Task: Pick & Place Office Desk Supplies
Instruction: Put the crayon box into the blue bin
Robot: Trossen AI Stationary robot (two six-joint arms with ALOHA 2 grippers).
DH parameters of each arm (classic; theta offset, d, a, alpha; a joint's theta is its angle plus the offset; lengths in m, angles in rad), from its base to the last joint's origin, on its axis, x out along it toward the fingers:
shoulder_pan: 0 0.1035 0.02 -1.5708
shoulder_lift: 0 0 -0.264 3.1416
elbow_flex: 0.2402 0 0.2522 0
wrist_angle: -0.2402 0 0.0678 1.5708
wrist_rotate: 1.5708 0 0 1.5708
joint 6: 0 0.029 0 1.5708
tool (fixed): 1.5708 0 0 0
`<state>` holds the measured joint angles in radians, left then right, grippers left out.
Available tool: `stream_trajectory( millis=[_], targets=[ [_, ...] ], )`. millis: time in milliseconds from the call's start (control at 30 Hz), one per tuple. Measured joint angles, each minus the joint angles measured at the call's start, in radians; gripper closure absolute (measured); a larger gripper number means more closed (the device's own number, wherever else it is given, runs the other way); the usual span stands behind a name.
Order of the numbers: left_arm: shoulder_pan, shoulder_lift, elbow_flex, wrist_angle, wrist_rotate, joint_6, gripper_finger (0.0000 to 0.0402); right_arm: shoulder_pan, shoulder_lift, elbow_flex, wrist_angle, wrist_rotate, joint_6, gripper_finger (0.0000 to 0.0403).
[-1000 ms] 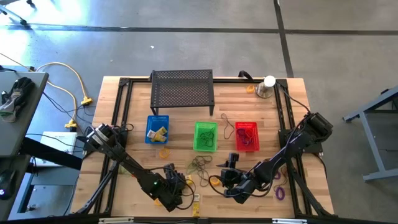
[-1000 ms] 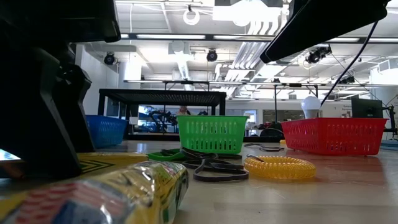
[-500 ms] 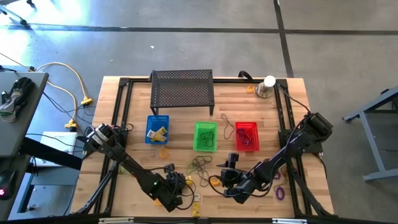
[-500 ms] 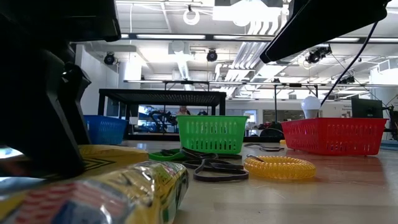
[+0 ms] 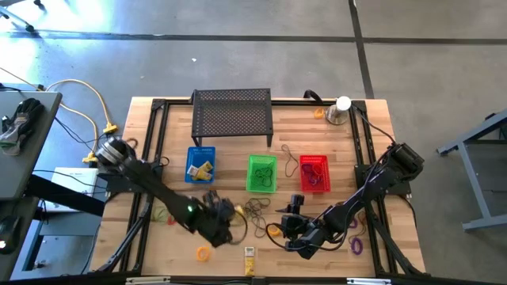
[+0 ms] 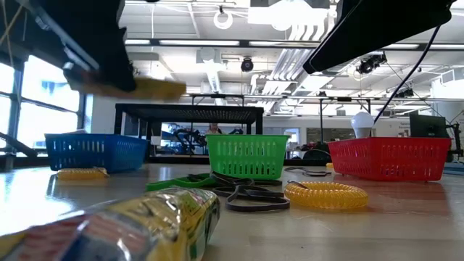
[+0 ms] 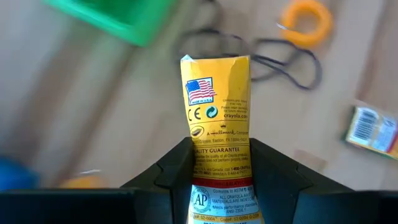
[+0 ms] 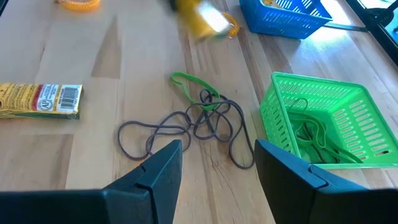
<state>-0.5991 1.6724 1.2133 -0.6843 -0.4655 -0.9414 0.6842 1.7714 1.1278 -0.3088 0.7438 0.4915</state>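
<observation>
Wooden table [image 5: 333, 150] under bright ceiling lights [image 6: 290, 11].

Left gripper [image 5: 224, 219] has risen off the table's front edge and moved back toward the blue basket [image 5: 200, 164]. A yellow crayon box [image 7: 217, 130] is now clamped between its fingers [image 7: 177, 171], carried clear of the table. On the low view, the dark arm mass that blocked the left side is gone, uncovering the blue basket.
</observation>
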Motion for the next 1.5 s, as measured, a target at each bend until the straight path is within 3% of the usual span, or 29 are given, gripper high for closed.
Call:
stream_trajectory(
  millis=[300,467,900,1500],
  targets=[
    [0.144,-0.17,0.0,-0.444,-0.078,-0.188,0.0267,0.0,0.002,0.0,0.0,-0.021,0.0,0.0213],
    [0.239,-0.17,-0.014,-0.609,-0.009,-0.285,0.0267,0.0,0.003,0.0,0.0,-0.021,0.0,0.0213],
    [0.452,-0.168,-0.169,-0.562,0.059,-0.3,0.0267,0.001,0.003,0.0,0.0,-0.022,0.001,0.0213],
    [0.48,-0.168,-0.171,-0.507,0.09,-0.355,0.0267,0.001,0.004,0.0,0.003,-0.022,0.005,0.0213]
  ],
)
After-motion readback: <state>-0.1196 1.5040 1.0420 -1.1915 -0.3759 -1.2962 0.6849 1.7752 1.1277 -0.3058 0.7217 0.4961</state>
